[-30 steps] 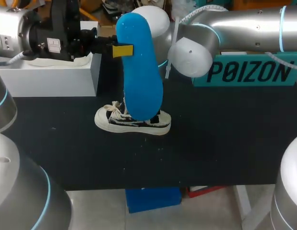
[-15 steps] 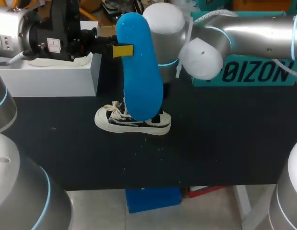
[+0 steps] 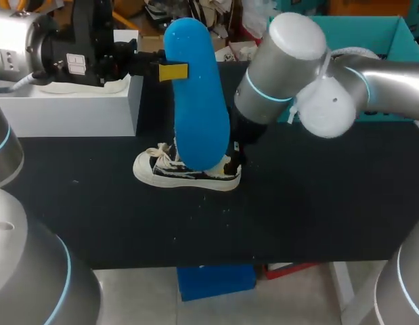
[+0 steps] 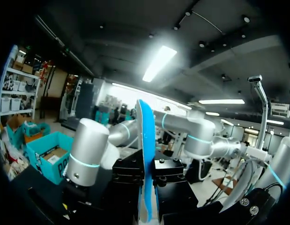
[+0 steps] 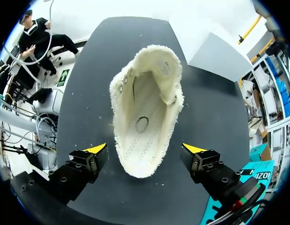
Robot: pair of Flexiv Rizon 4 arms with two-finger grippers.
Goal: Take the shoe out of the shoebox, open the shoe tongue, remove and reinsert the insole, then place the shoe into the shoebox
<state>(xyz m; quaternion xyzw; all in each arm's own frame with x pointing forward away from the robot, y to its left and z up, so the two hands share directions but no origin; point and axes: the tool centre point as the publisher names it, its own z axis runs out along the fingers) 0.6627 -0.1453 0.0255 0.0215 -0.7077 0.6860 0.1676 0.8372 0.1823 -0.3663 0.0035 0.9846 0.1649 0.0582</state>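
1. On the black table (image 3: 317, 203), standing on its sole and well apart from the teal shoebox (image 3: 399, 30): the shoe (image 3: 187, 172), mouth spread wide, nothing seen inside but its pale bed.
2. Judged done: shoe out of the box, tongue opened, insole removed.
3. Judged left: sliding the insole back in, then returning the shoe to the box.
4. Above the shoe, clamped upright in the left claw (image 3: 170, 71): the blue insole (image 3: 195, 101), lower end well clear of the shoe, not touching it.
5. Over the heel end: the right claw (image 5: 145, 149), fingers wide apart, one yellow tip to each side of the heel, neither seen touching it.
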